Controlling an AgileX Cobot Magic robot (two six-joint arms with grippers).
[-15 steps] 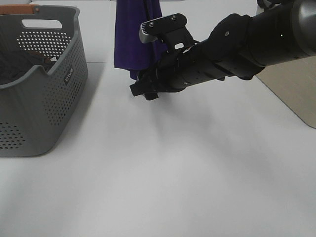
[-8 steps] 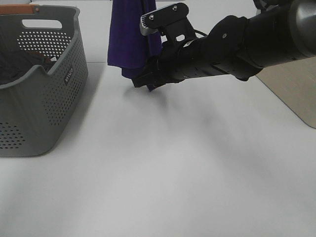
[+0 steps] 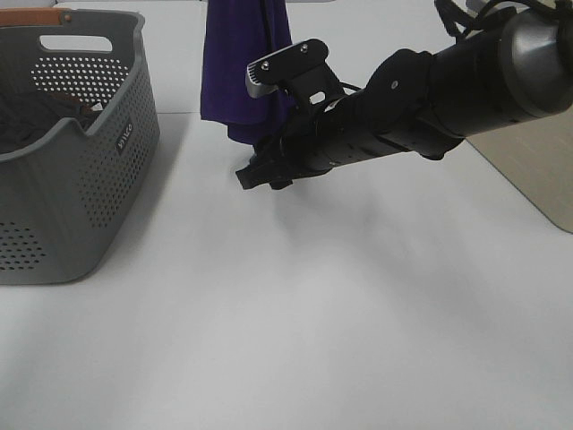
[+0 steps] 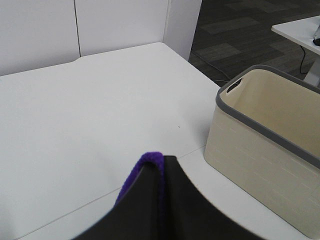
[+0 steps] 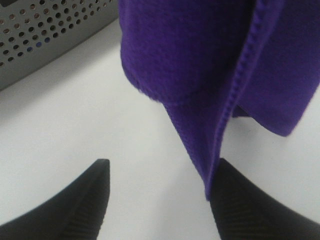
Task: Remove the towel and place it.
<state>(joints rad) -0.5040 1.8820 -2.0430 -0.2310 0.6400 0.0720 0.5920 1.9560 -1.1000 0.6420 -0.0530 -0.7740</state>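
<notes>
Exterior high: towel [image 3: 237,63] above white table [image 3: 313,313]

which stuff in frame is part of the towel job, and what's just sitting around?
Job:
- towel, hanging
- left end effector, clamped on the towel's top fold
- right end effector, open at the towel's lower corner

Bystanders:
- grey basket with dark cloth inside
- beige bin; a drop spot at most, cannot tell
- table
</notes>
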